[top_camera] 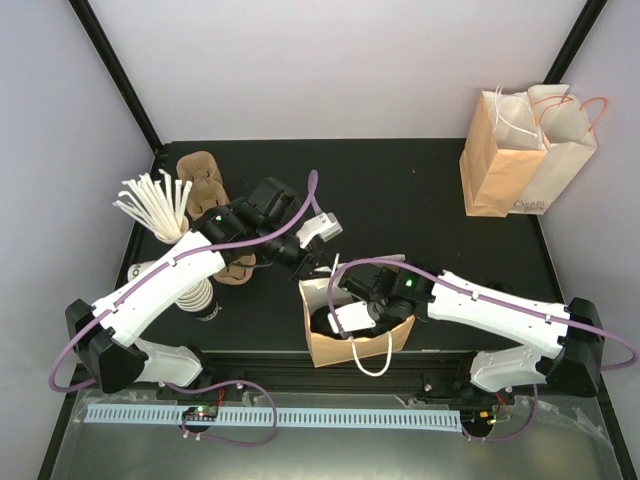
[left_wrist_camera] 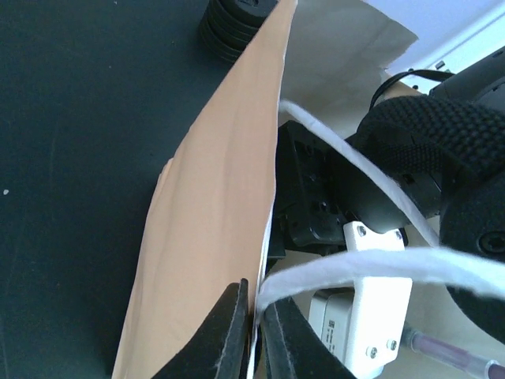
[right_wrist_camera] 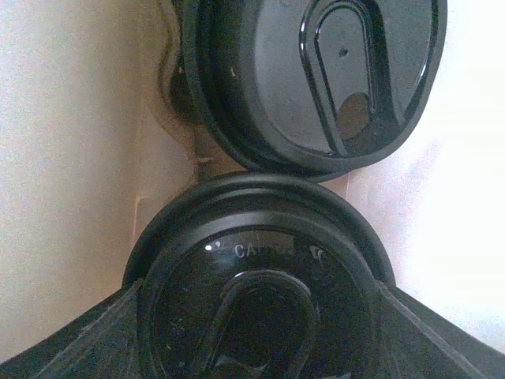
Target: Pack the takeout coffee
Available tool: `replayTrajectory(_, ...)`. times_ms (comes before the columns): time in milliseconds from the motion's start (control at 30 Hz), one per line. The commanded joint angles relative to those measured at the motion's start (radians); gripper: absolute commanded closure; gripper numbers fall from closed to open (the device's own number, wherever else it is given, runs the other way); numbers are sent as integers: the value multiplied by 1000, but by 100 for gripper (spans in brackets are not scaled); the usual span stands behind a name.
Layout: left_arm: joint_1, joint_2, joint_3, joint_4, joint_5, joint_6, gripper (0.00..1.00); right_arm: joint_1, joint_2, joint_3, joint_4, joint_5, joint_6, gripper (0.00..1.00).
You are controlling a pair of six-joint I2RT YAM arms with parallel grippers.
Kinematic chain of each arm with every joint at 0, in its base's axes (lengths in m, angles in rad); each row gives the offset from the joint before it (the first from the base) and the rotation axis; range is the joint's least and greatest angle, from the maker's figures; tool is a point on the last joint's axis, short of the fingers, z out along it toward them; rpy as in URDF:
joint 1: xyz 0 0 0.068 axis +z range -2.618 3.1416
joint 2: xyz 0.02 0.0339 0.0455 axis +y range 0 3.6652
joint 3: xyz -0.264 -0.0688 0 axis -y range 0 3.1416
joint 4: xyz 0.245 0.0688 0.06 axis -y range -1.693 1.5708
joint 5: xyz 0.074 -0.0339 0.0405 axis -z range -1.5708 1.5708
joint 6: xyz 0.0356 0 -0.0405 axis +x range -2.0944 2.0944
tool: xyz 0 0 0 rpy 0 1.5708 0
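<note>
A brown paper bag [top_camera: 335, 350] with white handles stands open at the near middle of the table. My left gripper [top_camera: 308, 262] [left_wrist_camera: 256, 296] is shut on the bag's far rim [left_wrist_camera: 213, 205], right beside a white handle cord [left_wrist_camera: 355, 268]. My right gripper [top_camera: 345, 320] [right_wrist_camera: 260, 288] reaches down inside the bag. Its fingers [right_wrist_camera: 126, 324] press both sides of a takeout coffee [right_wrist_camera: 260, 253], of which only the glossy black lid shows. A second takeout coffee [right_wrist_camera: 316, 79] with the same lid stands just beyond it, against the bag's wall.
Two more paper bags stand at the back right. Brown pulp cup carriers [top_camera: 205, 180], a bundle of white sticks [top_camera: 155, 205] and a stack of white cups [top_camera: 197, 292] sit at the left. A stack of black lids [left_wrist_camera: 237, 20] lies beyond the bag.
</note>
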Motion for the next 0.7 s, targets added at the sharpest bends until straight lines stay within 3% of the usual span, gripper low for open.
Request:
replayTrajectory(0, 5, -33, 26, 64, -25, 6, 90, 5, 20, -45, -13, -95, 23, 88)
replayTrajectory(167, 5, -48, 9, 86, -50, -12, 82, 4, 23, -27, -21, -95, 24, 88)
replayTrajectory(267, 4, -88, 2, 92, -65, -21, 72, 5, 27, -14, -30, -94, 27, 89)
replayTrajectory(400, 4, -127, -2, 93, -106, -32, 49, 3, 27, -12, -28, -90, 34, 89)
replayTrajectory(600, 4, -259, -27, 110, -199, -75, 2, 5, 24, -11, -17, -84, 47, 89)
replayTrajectory(667, 4, -315, -48, 127, -245, -94, 1, 5, 25, -6, -15, -80, 46, 89)
